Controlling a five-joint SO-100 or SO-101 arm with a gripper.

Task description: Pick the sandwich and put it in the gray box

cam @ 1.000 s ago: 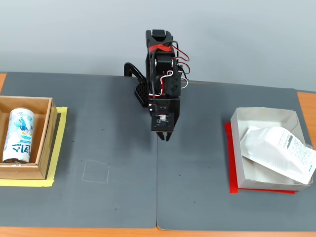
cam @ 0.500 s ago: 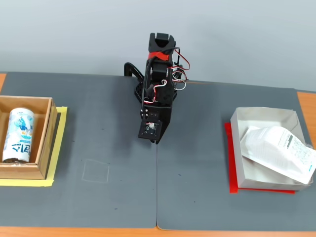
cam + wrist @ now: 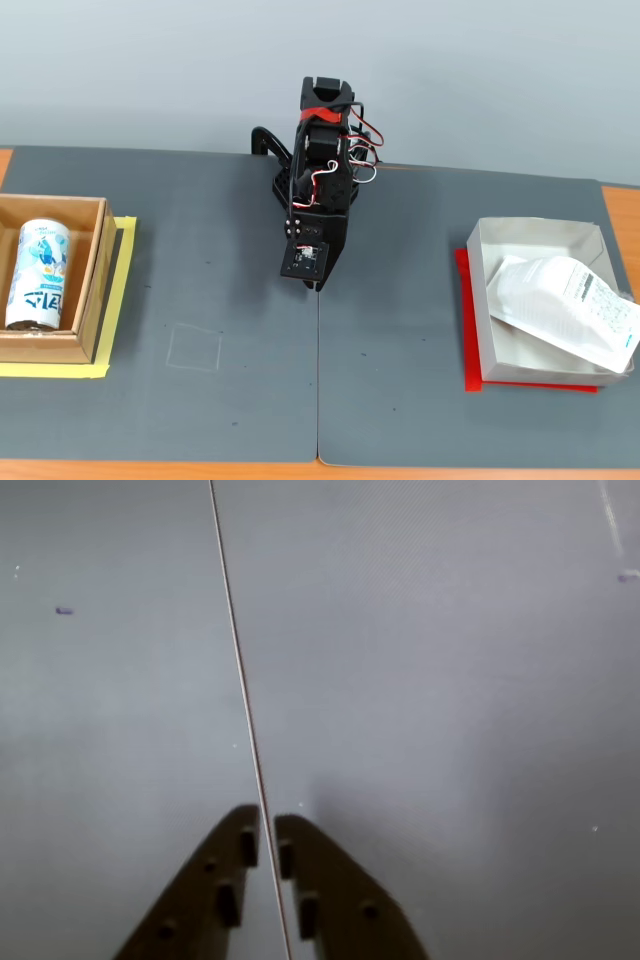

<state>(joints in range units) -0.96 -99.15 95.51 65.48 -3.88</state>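
Since half a second ago the arm (image 3: 320, 170) has barely shifted; a second ago it faced forward with the gripper further right, and it has since lowered and swung slightly left. The sandwich (image 3: 567, 311) and boxes lie unchanged.

The gripper (image 3: 265, 832) holds nothing. In the wrist view its two dark fingers (image 3: 215, 890) sit almost together, only a thin slit between the tips, right over the seam (image 3: 240, 680) between the mats.

The sandwich is a wedge of white and clear plastic with a printed label. It lies in the gray box (image 3: 530, 236), tilted, its right end resting over the box's right wall. The box is a shallow, thin-walled, pale cardboard tray on a red sheet (image 3: 466, 330), at the right of the fixed view.

At the left, a brown box (image 3: 92, 270) on yellow tape (image 3: 122, 290) holds a white-blue can (image 3: 38, 273) lying on its side.

Two dark gray matte mats (image 3: 220, 350) cover an orange-brown table (image 3: 620, 215). A faint square outline (image 3: 194, 348) marks the left mat. The wall (image 3: 150, 70) behind is plain gray-blue.
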